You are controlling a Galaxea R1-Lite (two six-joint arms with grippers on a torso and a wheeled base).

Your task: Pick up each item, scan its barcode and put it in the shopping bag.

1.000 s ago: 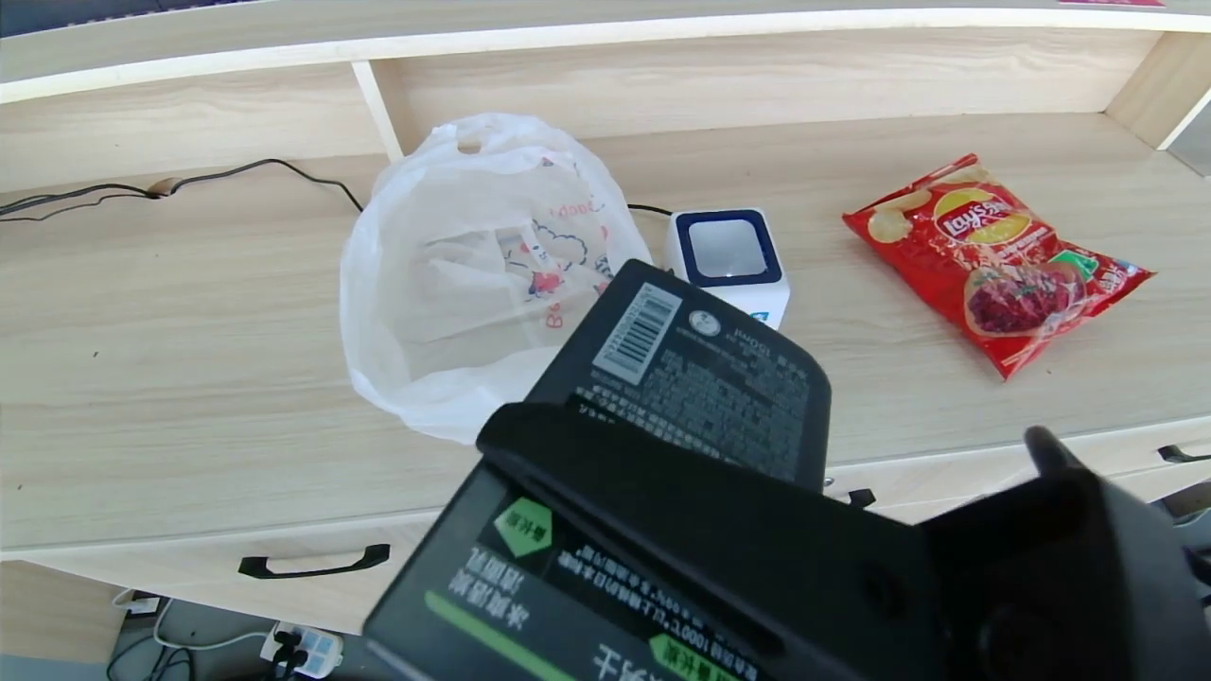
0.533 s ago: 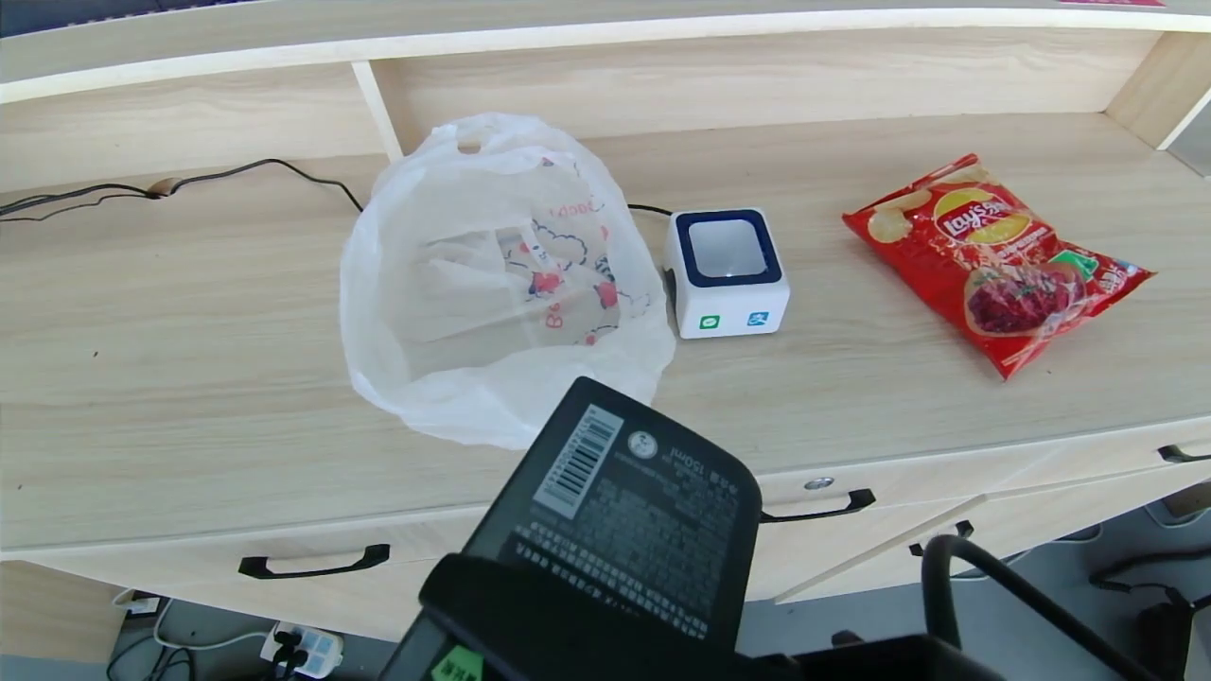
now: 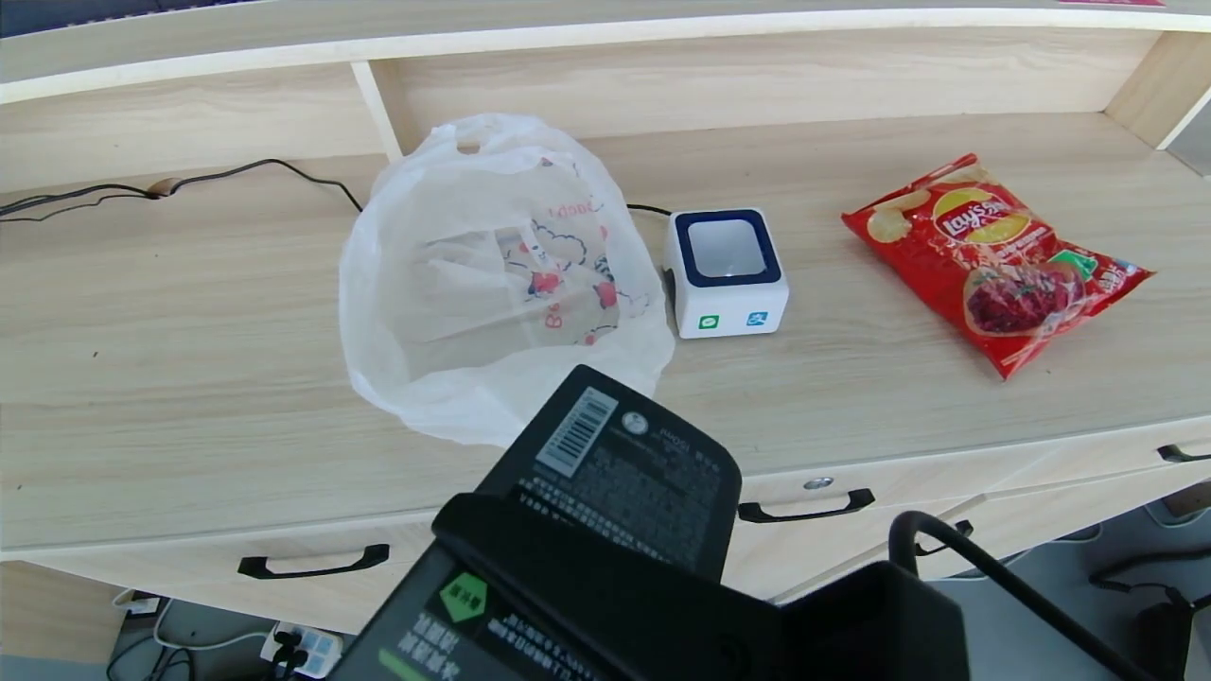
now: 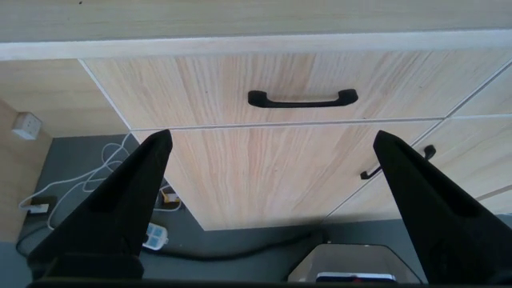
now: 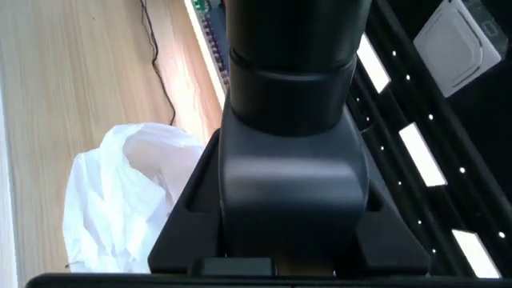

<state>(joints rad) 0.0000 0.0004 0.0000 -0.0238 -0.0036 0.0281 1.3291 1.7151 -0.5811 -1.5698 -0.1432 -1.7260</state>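
Black fingers of the right gripper (image 3: 605,567) are clamping a black bottle (image 3: 624,463) across its middle, holding it in the air over the front edge of the counter (image 3: 189,331), barcode label facing up, close to the near side of the white shopping bag (image 3: 482,284). Just beside the bag a white scanner (image 3: 728,270) is sitting, and a red chip bag (image 3: 993,260) is lying well to its right. The left gripper (image 4: 272,216) is hanging spread wide and empty before a drawer handle (image 4: 302,99).

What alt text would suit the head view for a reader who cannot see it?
The right gripper holds a black bottle, barcode label up, over the near edge of a wooden counter. Behind it sit an open white shopping bag, a white cube scanner and, farther right, a red chip bag.
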